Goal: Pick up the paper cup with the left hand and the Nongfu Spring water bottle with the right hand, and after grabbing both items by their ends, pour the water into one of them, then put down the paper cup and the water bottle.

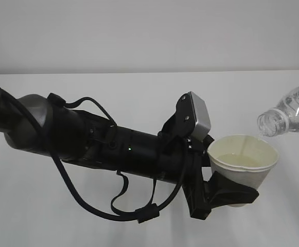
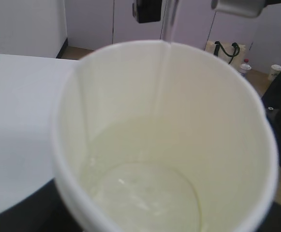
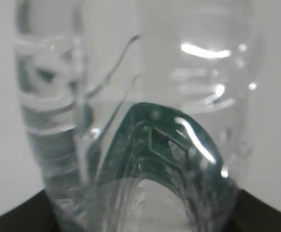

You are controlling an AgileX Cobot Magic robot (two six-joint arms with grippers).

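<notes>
I have the cup (image 1: pixel 243 162) clamped low on its wall in the left tool (image 1: pixel 226 191), held clear above the bench (image 1: pixel 139 87) toward its right side, with the bottle (image 1: pixel 288 116) tipped mouth-down just beside the cup's far rim. My right tool (image 3: pixel 24 212) shows only as dark edges either side of the bottle's base in the wrist view, so I judge it clamped there. A thin stream of water (image 2: pixel 165 58) runs down the inner wall and a pale pool sits in the bottom.

I expect the cup to be light and soft: thin paper that dents under pressure and grows heavier as it fills, so the low grip near the stiffer base suits it. The bottle looks like thin ribbed plastic, springy and slick; squeezing harder could make it spurt.

The bench is plain white and matte, with a pale wall behind. Past the cup's rim I see a doorway, a beige bag and small things on the floor
</notes>
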